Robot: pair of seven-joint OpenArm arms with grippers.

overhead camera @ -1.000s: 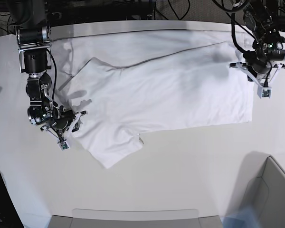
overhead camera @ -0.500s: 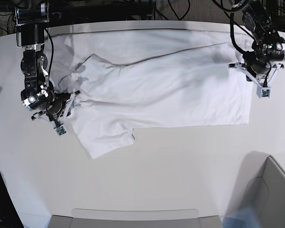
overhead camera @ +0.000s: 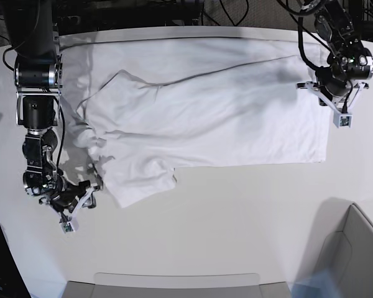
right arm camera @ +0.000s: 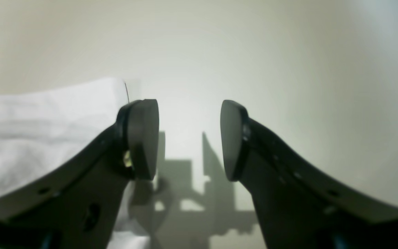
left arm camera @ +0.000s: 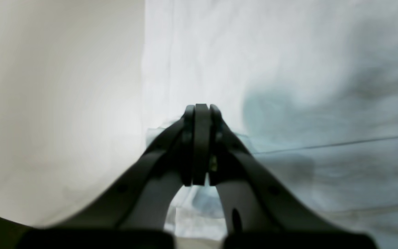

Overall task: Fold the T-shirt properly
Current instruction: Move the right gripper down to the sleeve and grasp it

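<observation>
Overhead, the T-shirt (overhead camera: pixel 205 118) lies spread and wrinkled across the table (overhead camera: pixel 236 223). Right gripper (right arm camera: pixel 188 138) hangs parted over bare tabletop beside its sleeve; left gripper (left arm camera: pixel 200 145) sits clamped together at the fabric's edge, nothing visibly held.

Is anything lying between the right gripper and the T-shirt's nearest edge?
No. In the base view only bare table separates the open right gripper from the T-shirt.
</observation>
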